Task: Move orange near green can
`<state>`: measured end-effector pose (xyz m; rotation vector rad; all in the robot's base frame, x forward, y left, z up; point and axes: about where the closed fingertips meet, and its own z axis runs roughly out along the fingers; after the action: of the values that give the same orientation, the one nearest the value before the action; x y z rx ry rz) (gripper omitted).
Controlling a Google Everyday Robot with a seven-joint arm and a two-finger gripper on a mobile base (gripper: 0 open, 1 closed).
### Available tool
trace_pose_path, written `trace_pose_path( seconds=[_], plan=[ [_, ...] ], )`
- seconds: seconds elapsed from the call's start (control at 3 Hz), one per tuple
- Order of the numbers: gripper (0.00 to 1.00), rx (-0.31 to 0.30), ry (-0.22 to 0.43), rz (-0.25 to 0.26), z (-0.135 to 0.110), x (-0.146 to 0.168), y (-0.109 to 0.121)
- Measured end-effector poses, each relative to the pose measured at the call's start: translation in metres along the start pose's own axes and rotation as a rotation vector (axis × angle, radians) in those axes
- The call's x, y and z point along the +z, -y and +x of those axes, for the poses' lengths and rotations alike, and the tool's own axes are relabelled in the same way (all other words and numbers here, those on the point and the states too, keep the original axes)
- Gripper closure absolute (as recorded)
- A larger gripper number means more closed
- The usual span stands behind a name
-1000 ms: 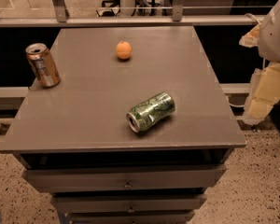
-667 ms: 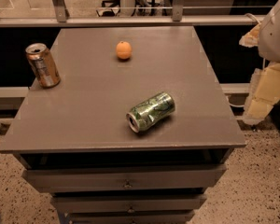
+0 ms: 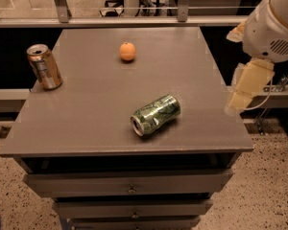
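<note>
The orange [image 3: 127, 51] sits at the back middle of the grey table top [image 3: 96, 109]. The green can [image 3: 155, 115] lies on its side near the front middle, its silver end facing front-left. The orange is well apart from the can, behind it and a little to its left. My arm's white housing [image 3: 271, 28] is at the upper right. My gripper [image 3: 245, 90], a cream-coloured part, hangs below it, just off the table's right edge, to the right of the green can. It touches and holds nothing.
An orange-brown soda can [image 3: 44, 67] stands upright near the left edge of the table. Drawers [image 3: 129, 188] run under the table front. A rail [image 3: 134, 20] runs behind the table. The floor [image 3: 273, 186] is speckled.
My arm and gripper have moved a little left, closer to the table's right edge. The orange and both cans have not moved.
</note>
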<state>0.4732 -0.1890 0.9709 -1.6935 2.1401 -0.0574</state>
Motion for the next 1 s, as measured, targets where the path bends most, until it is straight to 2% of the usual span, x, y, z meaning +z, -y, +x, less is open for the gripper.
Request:
trace_pose_path(
  seconds=[0.33, 0.67, 1.0],
  plan=[
    [0.00, 0.015, 0.143, 0.005, -0.068, 0.050, 0.043],
    [0.00, 0.026, 0.196, 0.004, -0.099, 0.071, 0.060],
    [0.00, 0.026, 0.196, 0.004, -0.099, 0.071, 0.060]
  ],
)
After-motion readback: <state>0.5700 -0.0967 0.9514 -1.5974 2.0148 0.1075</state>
